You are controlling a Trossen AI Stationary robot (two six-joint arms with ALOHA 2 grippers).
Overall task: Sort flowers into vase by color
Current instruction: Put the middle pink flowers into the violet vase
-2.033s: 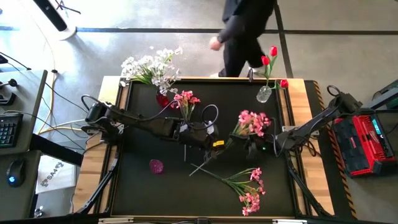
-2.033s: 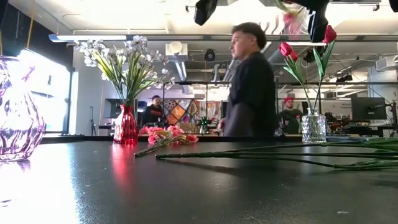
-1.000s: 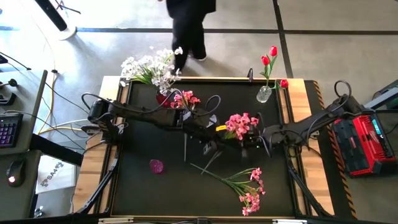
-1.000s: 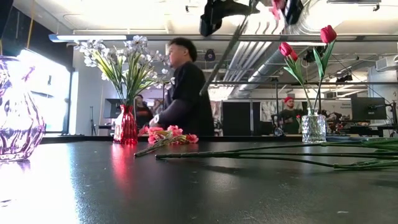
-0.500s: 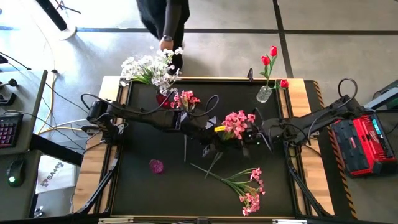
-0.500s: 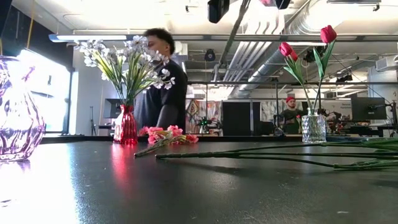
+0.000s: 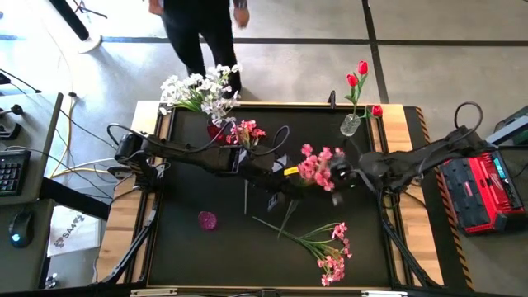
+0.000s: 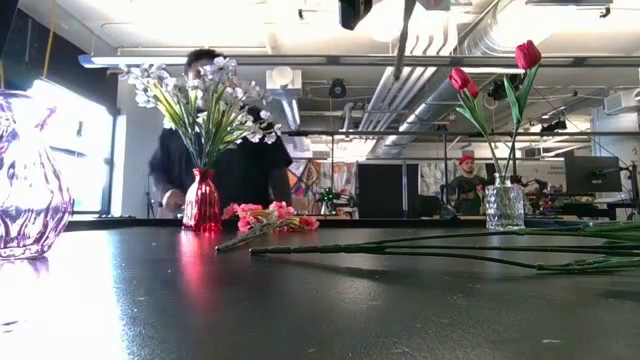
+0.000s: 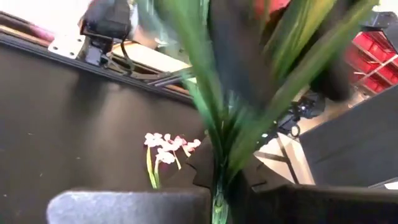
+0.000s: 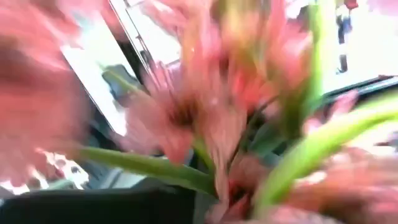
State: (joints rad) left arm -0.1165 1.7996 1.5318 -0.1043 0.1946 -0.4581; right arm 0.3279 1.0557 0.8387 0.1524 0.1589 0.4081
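A pink-blossom spray [image 7: 318, 165] hangs in the air over the table's middle, and its green stem [image 8: 403, 40] runs down from it. My left gripper [image 7: 290, 188] reaches in from the left and is shut on that stem. My right gripper [image 7: 342, 176] is right beside the blossoms on their right side; blurred pink petals [image 10: 186, 106] fill its wrist view. White flowers [image 7: 198, 89] stand in a red vase [image 8: 201, 200]. Red tulips [image 7: 356, 78] stand in a clear vase [image 8: 505, 205]. A purple vase [image 7: 207, 220] stands near left. My left gripper pinches the spray's bundled green stems [image 9: 217, 196] between its two fingers, a little below the blossoms. The fingers come from the table's left, slanting slightly down, and lie across the stems. The spray is lifted clear, blossoms up, and its long stem end [image 7: 283, 224] hangs below.
A second pink spray [image 7: 246, 130] lies on the table beside the red vase. Another pink spray [image 7: 326, 243] lies near the front right, its stems [image 8: 450, 255] stretched along the table. A person [image 7: 198, 33] walks behind the table's far edge.
The held pink spray has risen. In the low view its stem has swung from slanting to nearly upright and its lower end has climbed. My right arm has lifted and drawn back a little toward the right edge. The person has walked leftward behind the far edge.
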